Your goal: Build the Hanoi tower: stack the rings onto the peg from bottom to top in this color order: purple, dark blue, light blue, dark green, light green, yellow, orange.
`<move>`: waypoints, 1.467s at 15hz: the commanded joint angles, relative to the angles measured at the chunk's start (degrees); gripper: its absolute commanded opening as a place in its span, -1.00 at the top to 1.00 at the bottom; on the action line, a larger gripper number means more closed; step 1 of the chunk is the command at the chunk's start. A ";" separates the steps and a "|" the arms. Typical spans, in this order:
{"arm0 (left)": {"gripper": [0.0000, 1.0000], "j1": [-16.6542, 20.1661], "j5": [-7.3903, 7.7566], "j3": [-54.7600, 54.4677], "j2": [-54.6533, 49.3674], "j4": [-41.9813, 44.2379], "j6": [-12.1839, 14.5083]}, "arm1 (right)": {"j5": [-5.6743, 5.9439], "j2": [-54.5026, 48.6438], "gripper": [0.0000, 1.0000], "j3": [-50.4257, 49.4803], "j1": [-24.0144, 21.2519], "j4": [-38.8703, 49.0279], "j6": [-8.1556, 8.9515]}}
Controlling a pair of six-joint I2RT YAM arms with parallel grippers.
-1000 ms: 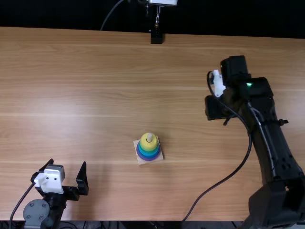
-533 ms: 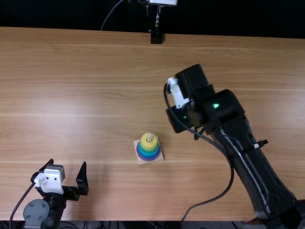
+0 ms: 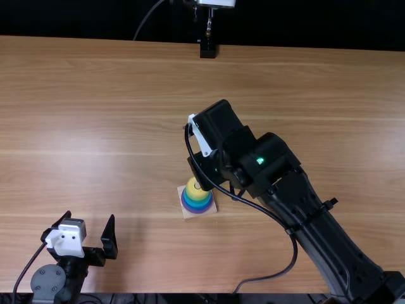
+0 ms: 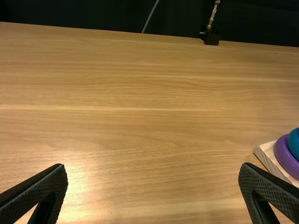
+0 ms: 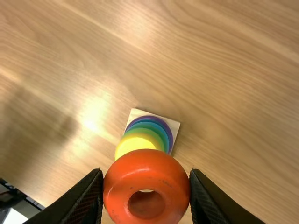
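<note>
Orange ring [image 5: 145,169] hangs in the right gripper [image 3: 206,171]

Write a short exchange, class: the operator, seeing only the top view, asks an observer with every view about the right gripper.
Operator: Is the right gripper holding anything?
Observer: Yes, in the right wrist view the right gripper holds the orange ring.
Operator: How do the fingers grip it?
Observer: The fingers press on opposite sides, leaving its hole uncovered, and in that view the ring overlaps part of the yellow ring.
</note>
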 commanded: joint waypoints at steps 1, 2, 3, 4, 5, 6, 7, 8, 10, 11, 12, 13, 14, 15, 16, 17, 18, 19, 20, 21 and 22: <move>-1.00 -0.20 0.56 -6.04 -0.69 -4.42 0.86 | 0.20 -0.86 1.00 1.45 1.53 -0.28 0.74; -1.00 -0.12 0.56 -6.04 -0.69 -4.42 0.86 | 0.20 -0.69 1.00 1.28 2.05 -0.81 0.74; -1.00 -0.20 0.56 -6.04 -0.69 -4.42 0.86 | 0.20 -0.69 1.00 1.10 2.23 -1.76 0.63; -1.00 -0.20 0.56 -6.04 -0.69 -4.42 0.86 | 0.20 -0.69 1.00 1.01 2.23 -2.18 0.63; -1.00 -0.20 0.56 -6.04 -0.69 -4.42 0.86 | 0.31 -0.69 1.00 0.84 2.41 -2.39 0.63; -1.00 -0.20 0.56 -6.04 -0.69 -4.42 0.86 | 0.31 -0.60 1.00 0.66 2.49 -2.50 0.63; -1.00 -0.20 0.56 -6.04 -0.69 -4.42 0.86 | 0.31 -0.60 1.00 0.57 2.49 -2.50 0.63; -1.00 -0.20 0.56 -6.04 -0.69 -4.42 0.86 | 0.41 -0.60 1.00 0.13 2.41 -2.50 0.74; -1.00 -0.20 0.56 -6.04 -0.69 -4.42 0.86 | 0.41 -0.42 1.00 -0.22 2.41 -2.50 0.84; -1.00 -0.20 0.56 -6.04 -0.69 -4.42 0.86 | 0.52 -0.42 1.00 -0.39 2.32 -2.60 0.84; -1.00 -0.20 0.56 -6.04 -0.69 -4.42 0.86 | 0.52 -0.34 1.00 -0.92 2.23 -2.39 0.74; -1.00 -0.20 0.56 -6.04 -0.69 -4.42 0.86 | 0.52 -0.16 1.00 -1.10 2.23 -2.39 0.74; -1.00 -0.20 0.56 -6.04 -0.69 -4.42 0.86 | 0.52 0.72 1.00 -1.36 2.23 -2.39 0.74; -1.00 -0.20 0.56 -6.04 -0.69 -4.42 0.86 | 0.52 2.04 1.00 -1.36 2.14 -2.39 0.84; -1.00 -0.20 0.56 -6.04 -0.69 -4.42 0.86 | 0.52 2.48 1.00 -1.27 2.23 -2.29 0.84; -1.00 -0.20 0.56 -6.04 -0.69 -4.42 0.86 | 0.41 2.56 1.00 -1.27 2.23 -2.29 0.84; -1.00 -0.20 0.56 -6.04 -0.69 -4.42 0.86 | 0.41 2.65 1.00 -1.27 2.23 -2.18 0.84; -1.00 -0.20 0.56 -6.04 -0.69 -4.42 0.86 | 0.41 2.65 1.00 -1.18 2.32 -2.18 0.95; -1.00 -0.20 0.56 -6.04 -0.69 -4.42 0.86 | 0.41 2.65 1.00 -1.18 2.32 -2.08 0.95; -1.00 -0.20 0.56 -6.04 -0.69 -4.42 0.86 | 0.41 2.74 1.00 -1.27 2.32 -2.08 0.95; -1.00 -0.20 0.56 -6.04 -0.69 -4.42 0.86 | 0.41 3.09 1.00 -1.36 2.41 -2.29 0.95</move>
